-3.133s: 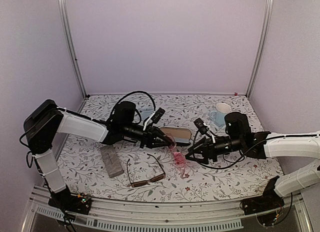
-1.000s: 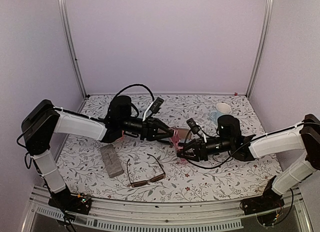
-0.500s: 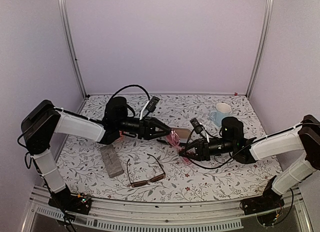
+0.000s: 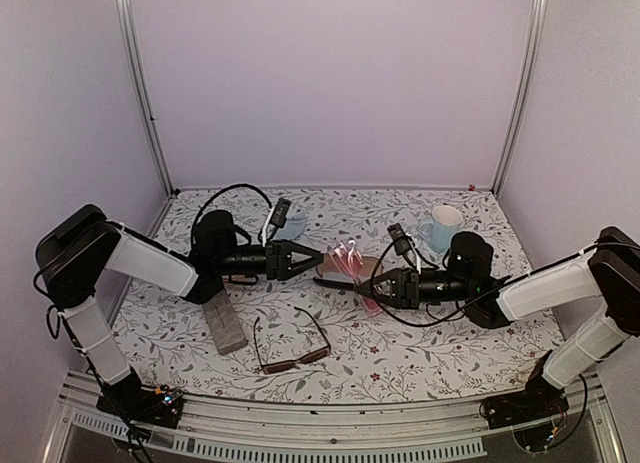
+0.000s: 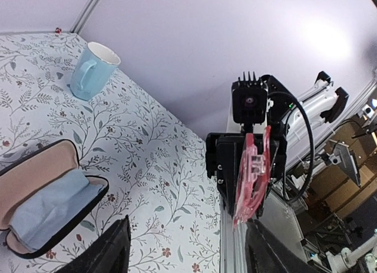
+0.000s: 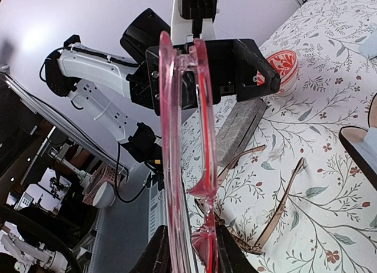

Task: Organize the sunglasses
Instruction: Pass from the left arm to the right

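**While right claw (image 4: 374,282) pinches pink pair (image 4: 348,260), left claw (image 4: 312,260) gapes empty**

Clamped between the right claw's fingers (image 6: 159,252), the pink pair hangs off the table (image 4: 450,353), over the open black case (image 5: 47,196). Left claw faces it, fingers spread wide. The brown pair (image 4: 295,361) lies unfolded beside the grey case (image 4: 222,321).

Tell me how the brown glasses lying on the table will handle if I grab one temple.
The brown glasses look thin-framed, so probably light and easily slid by a nudge. Their temples are spread open, so one held alone would likely swing at its hinge.
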Robot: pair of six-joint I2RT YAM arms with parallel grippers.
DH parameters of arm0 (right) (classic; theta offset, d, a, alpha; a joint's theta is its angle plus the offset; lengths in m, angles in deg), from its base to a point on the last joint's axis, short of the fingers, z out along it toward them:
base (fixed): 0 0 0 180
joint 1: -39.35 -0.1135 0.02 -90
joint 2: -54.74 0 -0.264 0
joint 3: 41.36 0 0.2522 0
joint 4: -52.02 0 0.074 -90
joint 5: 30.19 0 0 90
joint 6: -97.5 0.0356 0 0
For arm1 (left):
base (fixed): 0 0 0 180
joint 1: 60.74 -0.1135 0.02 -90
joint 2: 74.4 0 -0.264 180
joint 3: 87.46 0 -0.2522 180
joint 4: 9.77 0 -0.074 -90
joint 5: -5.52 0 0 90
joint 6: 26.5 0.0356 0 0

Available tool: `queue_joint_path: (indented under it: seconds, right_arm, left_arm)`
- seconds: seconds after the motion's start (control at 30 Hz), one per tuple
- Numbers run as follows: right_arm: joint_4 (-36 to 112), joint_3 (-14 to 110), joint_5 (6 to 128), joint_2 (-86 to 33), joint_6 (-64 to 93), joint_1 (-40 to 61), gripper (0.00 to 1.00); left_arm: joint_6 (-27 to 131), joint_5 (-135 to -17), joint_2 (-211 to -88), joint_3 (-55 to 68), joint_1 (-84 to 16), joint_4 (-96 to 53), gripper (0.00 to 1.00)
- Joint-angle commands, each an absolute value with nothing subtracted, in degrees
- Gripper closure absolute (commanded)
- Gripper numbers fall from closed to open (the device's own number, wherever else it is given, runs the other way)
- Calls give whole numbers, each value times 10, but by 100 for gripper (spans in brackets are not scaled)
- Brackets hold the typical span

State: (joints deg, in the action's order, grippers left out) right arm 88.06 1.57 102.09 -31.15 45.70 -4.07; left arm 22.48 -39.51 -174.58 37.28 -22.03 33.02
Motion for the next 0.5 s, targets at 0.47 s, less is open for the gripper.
queue_joint_path:
  seconds: [0.47]
  right_arm:
    - [1000,38,996,-366,520,-58,76]
  left_arm:
    - [150,-489,-1802,349,-130,455,25]
